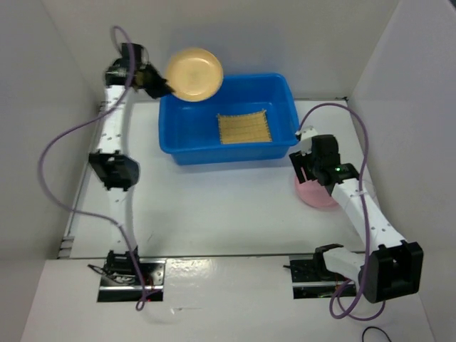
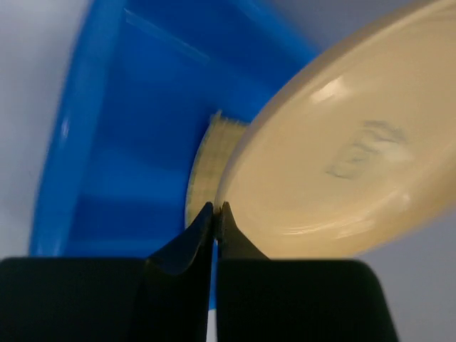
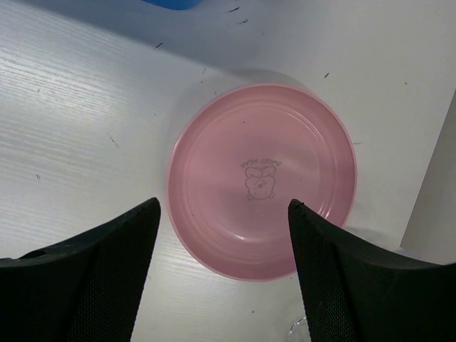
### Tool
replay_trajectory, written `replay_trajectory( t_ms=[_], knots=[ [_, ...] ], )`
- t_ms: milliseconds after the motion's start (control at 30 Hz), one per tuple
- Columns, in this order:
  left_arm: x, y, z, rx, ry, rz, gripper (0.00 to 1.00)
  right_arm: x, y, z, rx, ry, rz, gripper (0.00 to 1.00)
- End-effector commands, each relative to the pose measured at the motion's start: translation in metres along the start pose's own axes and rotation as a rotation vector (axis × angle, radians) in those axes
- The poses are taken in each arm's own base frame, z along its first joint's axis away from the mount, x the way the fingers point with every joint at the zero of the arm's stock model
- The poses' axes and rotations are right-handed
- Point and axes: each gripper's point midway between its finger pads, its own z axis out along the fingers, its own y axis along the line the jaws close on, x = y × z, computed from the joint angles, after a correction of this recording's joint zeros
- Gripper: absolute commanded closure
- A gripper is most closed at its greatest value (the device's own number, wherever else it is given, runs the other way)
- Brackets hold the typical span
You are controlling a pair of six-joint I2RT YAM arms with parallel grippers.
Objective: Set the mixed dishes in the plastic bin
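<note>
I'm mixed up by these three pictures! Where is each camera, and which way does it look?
Top camera: above and behind the bases, looking down at the blue bin holding the woven mat; left arm and right arm show.
Left wrist: on the left arm, looking along its jaws, shut on the rim of the tan plate.
Right wrist: on the right arm, looking down between its open jaws at the pink plate.
Shared: top and left wrist both show tan plate, bin, mat.

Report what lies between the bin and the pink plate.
Nothing. In the right wrist view, only bare white table, with a few dark specks, separates the bin from the pink plate.
</note>
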Motion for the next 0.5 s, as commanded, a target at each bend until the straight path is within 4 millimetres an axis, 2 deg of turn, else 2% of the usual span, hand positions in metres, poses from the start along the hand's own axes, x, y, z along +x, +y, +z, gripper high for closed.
replay_trajectory(
  t_ms=[0,33,67,100,133,167,200,233,300,333,400,433,467],
  knots=[
    [0.062,-0.016,0.006,0.020,0.211,0.039,1.00,-0.010,-0.005,-0.005,0.039,-0.055,0.024,0.23],
    [0.075,-0.015,0.019,0.010,0.229,0.062,1.00,-0.010,-0.005,-0.005,0.039,-0.055,0.024,0.23],
    [0.086,-0.021,0.023,0.012,0.238,0.079,1.00,-0.010,-0.005,-0.005,0.039,-0.055,0.024,0.23],
    [0.107,-0.034,0.028,0.045,0.274,0.102,1.00,-0.010,-0.005,-0.005,0.039,-0.055,0.024,0.23],
    [0.118,-0.038,0.041,0.066,0.289,0.085,1.00,-0.010,-0.005,-0.005,0.039,-0.055,0.024,0.23],
    [0.128,-0.043,0.045,0.083,0.303,0.083,1.00,-0.010,-0.005,-0.005,0.039,-0.055,0.024,0.23],
    [0.147,-0.046,0.052,0.094,0.351,0.092,1.00,-0.010,-0.005,-0.005,0.039,-0.055,0.024,0.23],
    [0.161,-0.043,0.066,0.081,0.376,0.081,1.00,-0.010,-0.005,-0.005,0.039,-0.055,0.024,0.23],
    [0.177,-0.044,0.079,0.090,0.392,0.087,1.00,-0.011,-0.006,-0.007,0.042,-0.064,0.026,0.23],
    [0.195,-0.039,0.092,0.075,0.428,0.073,1.00,-0.011,-0.006,-0.007,0.042,-0.064,0.026,0.23],
    [0.208,-0.037,0.103,0.078,0.449,0.059,1.00,-0.011,-0.006,-0.007,0.042,-0.064,0.026,0.23],
    [0.225,-0.027,0.115,0.053,0.486,0.044,1.00,-0.011,-0.006,-0.007,0.042,-0.064,0.026,0.23],
    [0.230,-0.021,0.121,0.036,0.496,0.029,1.00,-0.011,-0.006,-0.007,0.042,-0.064,0.026,0.23]
  ],
)
